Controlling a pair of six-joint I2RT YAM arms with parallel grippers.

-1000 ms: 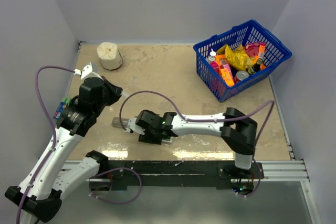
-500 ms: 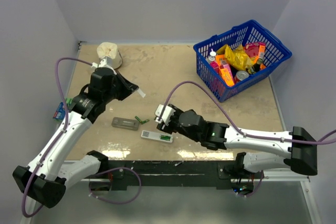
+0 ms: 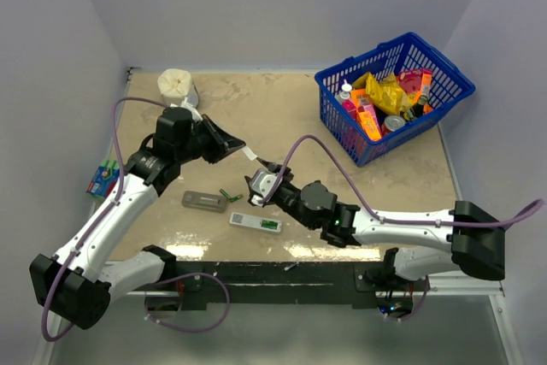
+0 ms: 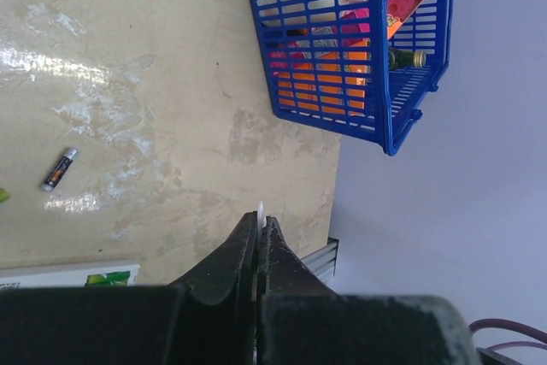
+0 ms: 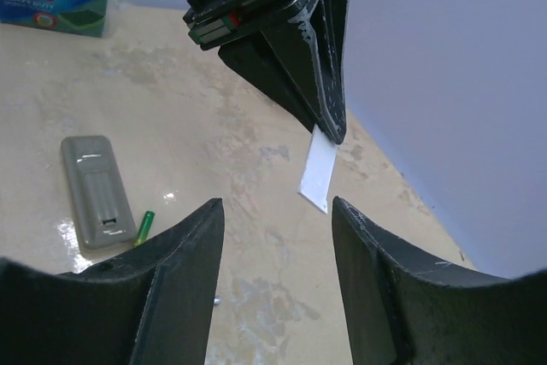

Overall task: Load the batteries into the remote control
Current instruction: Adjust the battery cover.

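L hand (image 3: 239,150) is raised over the mid-left worktop (image 3: 282,108), fingers pressed together and pinching a thin white strip (image 3: 249,155) by one end. The free end pokes out twd the R arm. In the L wrist view the two fingers (image 4: 244,250) meet, w/ only a white sliver showing at the tips.

R hand (image 3: 259,179) is just beside it, also off the worktop, fingers spread w/ nothing btwn them. From the R wrist cam the strip hangs from the L hand's tips straight ahead, beyond the gap and clear of both R fingers (image 5: 184,271).

Remote control (image 3: 256,222) lies flat on the worktop near the front edge, nearer the arm bases than both hands, neither hand touching it. Green shows in its uncovered right end, prob. cells; can't tell how many.

Two loose green batteries lie just beside the right end of a grey remote (image 3: 203,202), which sits left of the white one. A dark battery (image 4: 58,168) lies alone on the worktop in the L wrist view, apart from the remote control.

Blue basket (image 3: 340,126) full of packets sits at the far right. A white roll (image 3: 177,87) stands at the far-left corner. A sponge pack (image 3: 101,177) is at the left edge.
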